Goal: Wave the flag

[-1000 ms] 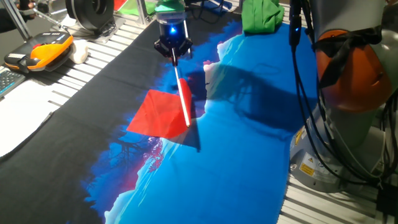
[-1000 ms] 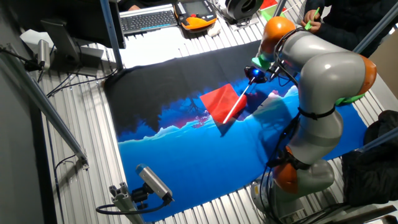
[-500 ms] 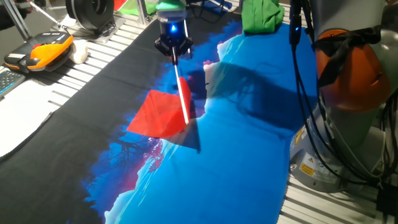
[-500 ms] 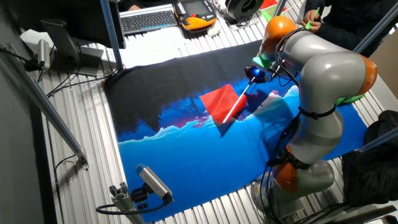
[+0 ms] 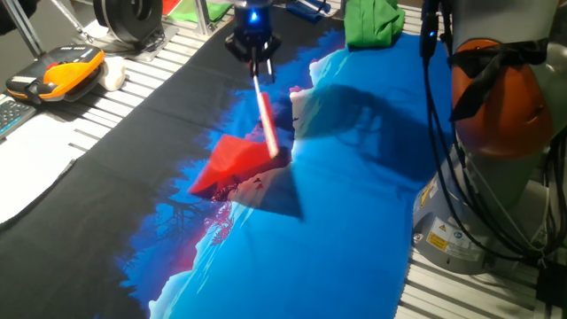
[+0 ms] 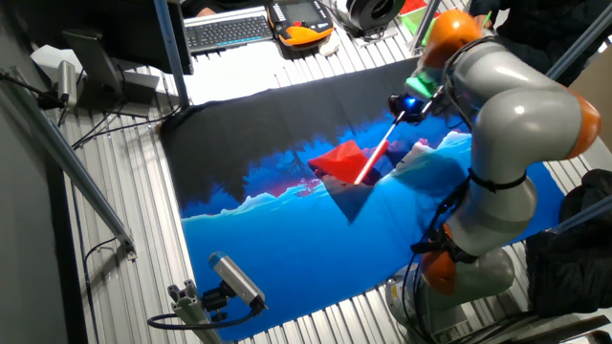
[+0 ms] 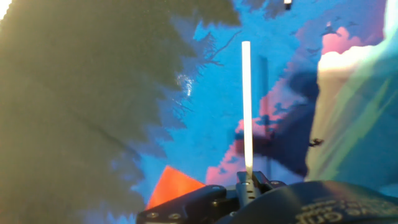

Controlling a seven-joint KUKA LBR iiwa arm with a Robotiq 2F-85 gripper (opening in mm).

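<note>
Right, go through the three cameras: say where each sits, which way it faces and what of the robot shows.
One fixed view: high beside the arm's base, facing across the printed cloth to the flag; shows the orange-jointed arm and the gripper.
The other fixed view: high on the same side as the arm's base, facing the arm over the cloth, keyboard behind.
Hand view: on the hand, facing along the white stick; only the jaws show, closed on it.
Both fixed views share the flag, gripper and cloth.
</note>
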